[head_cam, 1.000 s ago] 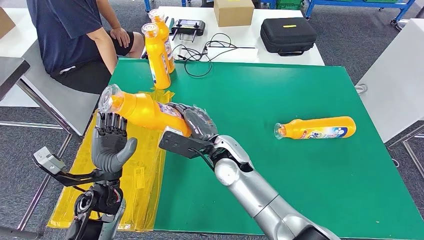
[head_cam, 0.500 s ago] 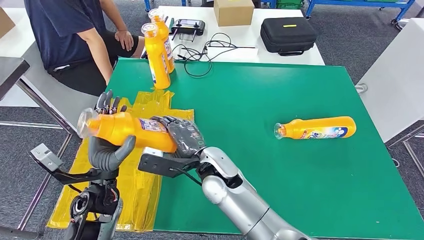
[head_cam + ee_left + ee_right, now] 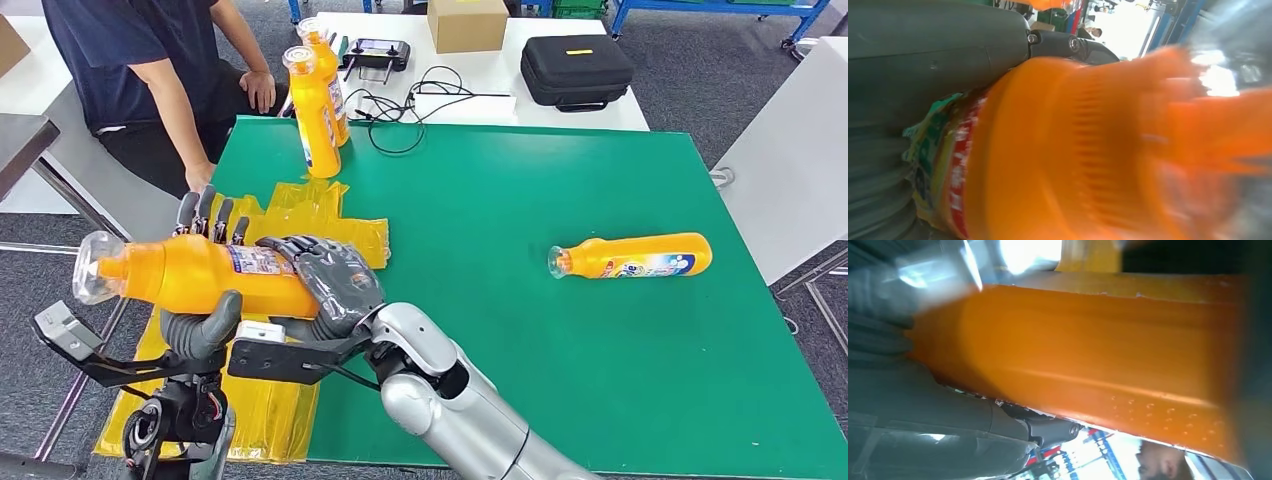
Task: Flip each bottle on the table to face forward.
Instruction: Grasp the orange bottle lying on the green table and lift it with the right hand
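Off the table's (image 3: 600, 330) left edge, over the yellow sheet (image 3: 300, 215), you see the held bottle (image 3: 200, 275) lying sideways, cap outward. Right hand (image 3: 325, 285) grips its base; left hand (image 3: 205, 300) cradles its middle. Lying bottle (image 3: 632, 256) rests on the table's right side; two upright bottles (image 3: 315, 100) stand at its far-left corner.

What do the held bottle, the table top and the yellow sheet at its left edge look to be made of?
Held bottle: likely glossy orange plastic, with a clear cap and printed label. Table top: smooth matte green surface, material unclear. Yellow sheet: thin shiny plastic film, judging by its wrinkles and glare.
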Controlling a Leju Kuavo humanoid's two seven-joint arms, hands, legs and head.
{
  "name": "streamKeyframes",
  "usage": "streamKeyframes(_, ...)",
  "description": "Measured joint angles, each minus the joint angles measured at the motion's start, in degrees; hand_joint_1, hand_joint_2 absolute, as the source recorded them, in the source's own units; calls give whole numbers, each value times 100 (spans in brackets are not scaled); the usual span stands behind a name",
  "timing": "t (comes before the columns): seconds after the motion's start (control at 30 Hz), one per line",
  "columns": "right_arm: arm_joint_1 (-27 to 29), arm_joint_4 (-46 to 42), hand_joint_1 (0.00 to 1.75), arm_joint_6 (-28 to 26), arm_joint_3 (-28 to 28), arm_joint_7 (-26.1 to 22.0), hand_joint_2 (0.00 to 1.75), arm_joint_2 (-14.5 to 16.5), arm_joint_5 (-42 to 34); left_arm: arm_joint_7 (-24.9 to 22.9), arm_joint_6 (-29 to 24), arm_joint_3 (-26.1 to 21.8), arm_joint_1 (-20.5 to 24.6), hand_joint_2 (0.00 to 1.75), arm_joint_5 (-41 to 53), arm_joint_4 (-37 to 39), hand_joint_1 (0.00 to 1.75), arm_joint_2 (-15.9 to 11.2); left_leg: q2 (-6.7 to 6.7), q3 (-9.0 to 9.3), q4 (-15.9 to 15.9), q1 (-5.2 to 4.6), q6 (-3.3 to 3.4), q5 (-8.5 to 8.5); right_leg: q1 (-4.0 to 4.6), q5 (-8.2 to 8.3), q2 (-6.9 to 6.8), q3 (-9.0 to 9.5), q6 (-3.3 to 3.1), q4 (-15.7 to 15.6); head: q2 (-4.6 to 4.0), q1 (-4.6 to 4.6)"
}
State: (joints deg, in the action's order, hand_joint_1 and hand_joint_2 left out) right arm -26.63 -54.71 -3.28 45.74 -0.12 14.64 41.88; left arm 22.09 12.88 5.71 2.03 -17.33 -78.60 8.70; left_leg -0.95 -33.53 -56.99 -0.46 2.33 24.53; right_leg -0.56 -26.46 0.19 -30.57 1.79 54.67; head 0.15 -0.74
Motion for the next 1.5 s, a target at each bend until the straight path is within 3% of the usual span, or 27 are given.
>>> streamKeyframes(0.03,-22,0,175,4,23,-1,175,21,-33,-10,19,4,-29,175,-39,-34,158,10,0,0,0,0,0,0,0,0,0,0,0,0,0,1)
streamKeyframes(0.07,-43,6,175,4,43,-1,175,42,-75,-15,42,8,-54,175,-82,-70,175,21,0,0,0,1,0,0,0,0,0,-1,0,0,0,1)
streamKeyframes(0.73,-241,691,174,-211,278,-244,175,175,-594,74,20,-62,-341,175,-278,-358,175,55,2,0,0,0,0,1,0,-1,0,-2,-1,-1,0,1)
streamKeyframes(0.87,-233,804,3,-318,299,-261,175,232,-543,217,-196,-140,-480,175,12,-467,175,69,3,0,0,1,-1,1,1,-1,1,-3,-1,0,0,-1)
streamKeyframes(1.0,-151,694,0,-329,308,-287,0,228,-517,312,-581,-369,-642,175,599,-728,175,137,4,0,0,2,-1,1,1,-1,1,-4,-1,0,1,1)
streamKeyframes(1.33,265,-1272,0,186,-223,-374,0,-381,-669,495,-1812,-1241,-963,175,3065,-1180,175,339,1,1,0,-2,0,1,-3,-1,1,-5,-1,-4,0,1)
streamKeyframes(1.5,435,-1935,0,193,-660,-538,0,-785,-755,622,-2514,-1405,-946,175,4191,-1079,175,354,0,6,-1,-3,0,1,-4,0,0,-2,0,-6,0,1)
